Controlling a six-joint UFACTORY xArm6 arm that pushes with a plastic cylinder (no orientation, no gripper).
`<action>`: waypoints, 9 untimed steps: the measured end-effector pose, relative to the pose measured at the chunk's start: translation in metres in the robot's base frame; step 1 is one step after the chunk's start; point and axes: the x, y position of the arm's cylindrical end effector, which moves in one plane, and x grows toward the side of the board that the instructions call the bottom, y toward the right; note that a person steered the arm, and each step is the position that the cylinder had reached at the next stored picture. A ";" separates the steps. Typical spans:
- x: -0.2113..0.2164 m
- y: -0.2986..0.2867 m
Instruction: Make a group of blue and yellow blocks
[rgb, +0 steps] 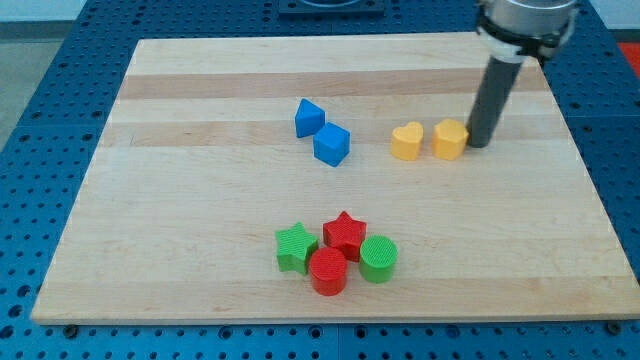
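Observation:
Two blue blocks sit near the board's middle top: a blue wedge-like block (309, 117) and a blue cube (331, 145) touching it on its lower right. To their right lie a yellow heart (406, 141) and a yellow block (450, 139), side by side. My tip (479, 143) is at the right side of the yellow block, touching or almost touching it. The rod rises from there to the view's top right.
A cluster sits at the bottom middle: green star (295, 248), red star (345, 235), red cylinder (327, 271), green cylinder (378, 259). The wooden board (200, 200) lies on a blue perforated table.

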 end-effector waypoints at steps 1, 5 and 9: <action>0.000 -0.029; -0.016 -0.082; -0.084 -0.250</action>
